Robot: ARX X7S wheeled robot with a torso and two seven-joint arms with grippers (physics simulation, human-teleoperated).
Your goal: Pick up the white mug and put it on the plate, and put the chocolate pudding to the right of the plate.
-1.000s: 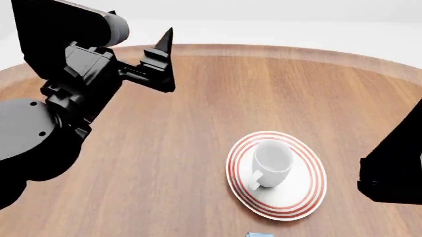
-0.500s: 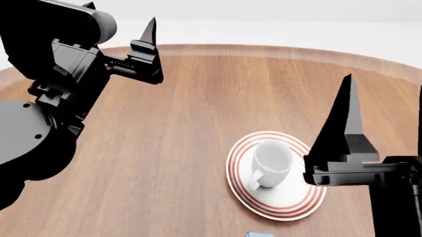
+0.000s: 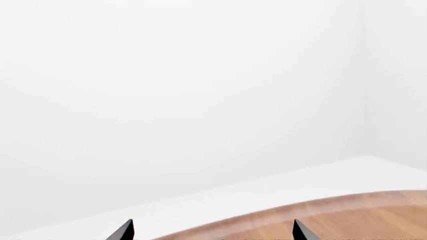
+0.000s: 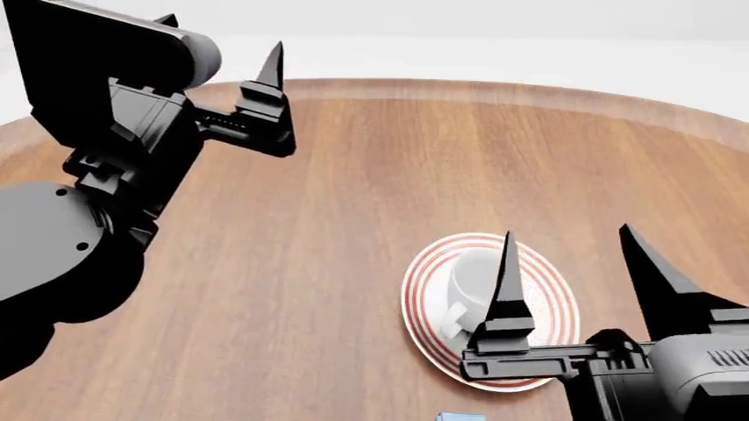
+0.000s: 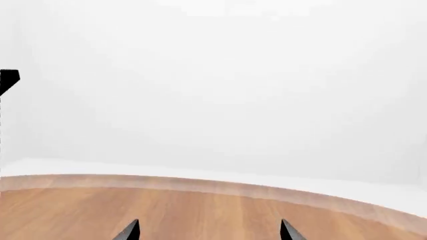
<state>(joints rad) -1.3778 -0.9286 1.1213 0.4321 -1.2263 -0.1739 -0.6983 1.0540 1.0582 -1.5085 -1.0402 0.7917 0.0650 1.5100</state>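
The white mug (image 4: 465, 282) stands upright on the plate (image 4: 412, 307), a round white plate with red rings, its handle towards the near side. My right gripper (image 4: 566, 233) hovers open at the lower right; its left finger (image 4: 508, 281) hides part of the mug. Only a light blue sliver of the chocolate pudding (image 4: 460, 416) shows, at the bottom edge just in front of the plate. My left gripper (image 4: 267, 72) hangs open above the table's far left, holding nothing. Each wrist view shows its own fingertips, left gripper (image 3: 211, 232) and right gripper (image 5: 208, 231), spread wide over the table's far rim.
The round wooden table (image 4: 351, 202) has a raised lip along its far edge (image 4: 492, 88). My left arm's dark bulk (image 4: 82, 219) fills the left side of the head view. White floor and wall lie beyond the table.
My right gripper has swung left and down in the head view, so both fingers now show and one covers part of the mug. The left gripper has barely shifted.
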